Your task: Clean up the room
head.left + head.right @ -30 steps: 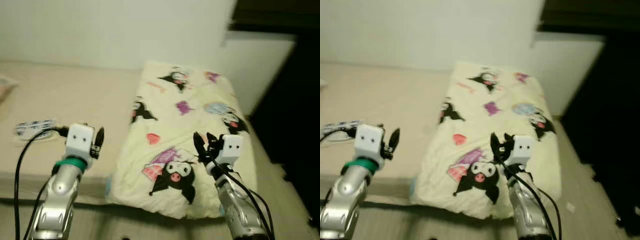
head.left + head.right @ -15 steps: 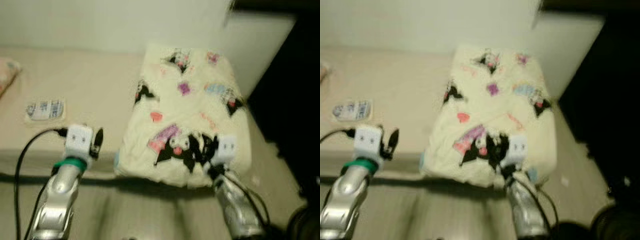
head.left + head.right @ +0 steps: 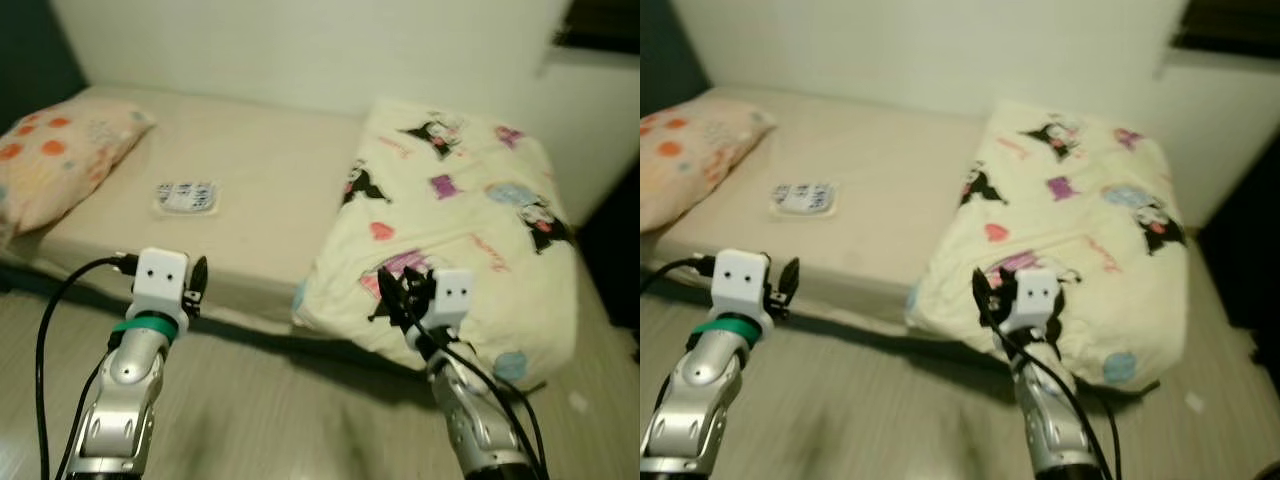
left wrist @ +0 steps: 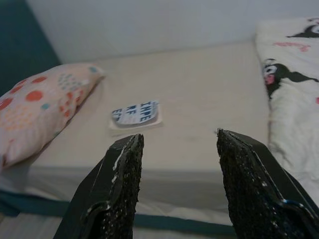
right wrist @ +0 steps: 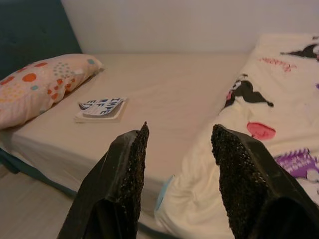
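Note:
A bed [image 3: 265, 165] with a beige sheet stands before me. A cream blanket [image 3: 465, 205] printed with black cartoon figures lies spread on its right part and hangs over the front edge. At the left end rests a peach pillow [image 3: 55, 160] with orange dots. A flat white and blue packet [image 3: 187, 196] lies on the sheet between them. My left gripper [image 4: 177, 135] is open and empty, held in front of the bed's edge and facing the packet [image 4: 134, 113]. My right gripper [image 5: 179, 127] is also open and empty, just before the blanket's hanging edge.
Pale wooden floor [image 3: 270, 410] runs along the bed's front. A white wall [image 3: 300, 45] backs the bed, and a dark teal headboard [image 5: 30, 30] rises behind the pillow. A dark opening [image 3: 615, 250] lies to the right of the blanket.
The whole view has pulled back and swung left, bringing the pillow and floor into sight. Both arms hold the same pose with open fingers.

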You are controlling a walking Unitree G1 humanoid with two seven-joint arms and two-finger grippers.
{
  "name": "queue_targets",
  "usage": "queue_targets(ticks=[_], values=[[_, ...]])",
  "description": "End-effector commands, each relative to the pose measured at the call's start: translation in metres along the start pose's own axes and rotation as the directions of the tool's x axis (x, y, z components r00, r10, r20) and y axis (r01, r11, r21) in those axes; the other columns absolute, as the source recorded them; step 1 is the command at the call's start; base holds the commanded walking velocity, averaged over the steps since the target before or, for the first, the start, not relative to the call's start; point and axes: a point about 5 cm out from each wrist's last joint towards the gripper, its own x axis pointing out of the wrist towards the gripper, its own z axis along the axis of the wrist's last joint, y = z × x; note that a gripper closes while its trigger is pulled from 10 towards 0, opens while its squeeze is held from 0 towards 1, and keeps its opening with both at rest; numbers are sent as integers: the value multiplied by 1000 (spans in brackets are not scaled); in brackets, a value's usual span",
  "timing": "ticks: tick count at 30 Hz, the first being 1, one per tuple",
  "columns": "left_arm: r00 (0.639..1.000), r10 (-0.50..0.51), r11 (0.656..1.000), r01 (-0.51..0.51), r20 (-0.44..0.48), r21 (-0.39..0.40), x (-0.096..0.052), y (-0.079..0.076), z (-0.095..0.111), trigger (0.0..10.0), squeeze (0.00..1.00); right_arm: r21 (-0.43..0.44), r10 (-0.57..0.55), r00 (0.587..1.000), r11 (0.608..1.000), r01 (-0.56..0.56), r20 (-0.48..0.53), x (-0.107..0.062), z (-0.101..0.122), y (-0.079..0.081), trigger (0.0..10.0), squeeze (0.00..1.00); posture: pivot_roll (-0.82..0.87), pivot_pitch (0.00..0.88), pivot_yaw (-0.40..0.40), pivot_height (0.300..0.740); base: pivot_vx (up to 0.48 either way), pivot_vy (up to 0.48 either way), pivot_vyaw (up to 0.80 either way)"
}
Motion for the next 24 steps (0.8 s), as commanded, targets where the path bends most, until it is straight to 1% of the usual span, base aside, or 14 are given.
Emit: queue_targets(ticks=[1, 7, 9, 12, 15, 19, 24], values=[[1000, 16, 1000, -16, -21, 6, 2, 1, -3, 10000, 0, -3, -16, 1000, 1000, 15, -22, -2, -5, -2, 10000, 0, 98, 0, 5, 740, 0, 0, 781], [999, 29, 1000, -28, -23, 12, 2, 2, -2, 10000, 0, -6, -21, 1000, 1000, 20, -22, -2, -5, -3, 10000, 0, 99, 0, 6, 740, 0, 0, 682], [999, 36, 999, -36, -23, 13, 3, 2, -2, 10000, 0, -27, -20, 999, 999, 20, -29, -1, -6, -3, 10000, 0, 100, 0, 6, 740, 0, 0, 781], [999, 45, 999, -44, -25, 16, 3, 3, -2, 10000, 0, -22, -20, 999, 1000, 19, -31, -1, -6, -3, 10000, 0, 100, 0, 6, 740, 289, 0, 779], [999, 49, 999, -49, -23, 20, 4, 2, -3, 10000, 0, -17, -21, 999, 1000, 20, -30, -1, -6, -3, 10000, 0, 99, 0, 4, 740, 458, 0, 694], [998, 54, 998, -54, -20, 26, 5, 2, -2, 10000, 0, -1, -20, 1000, 1000, 20, -20, -1, -5, -2, 10000, 0, 98, 0, 2, 740, 469, 0, 0], [998, 56, 998, -56, -22, 23, 5, 2, -3, 10000, 0, -3, -14, 1000, 1000, 14, -20, -2, -5, -1, 10000, 0, 97, 0, 2, 740, 469, 0, 0]])
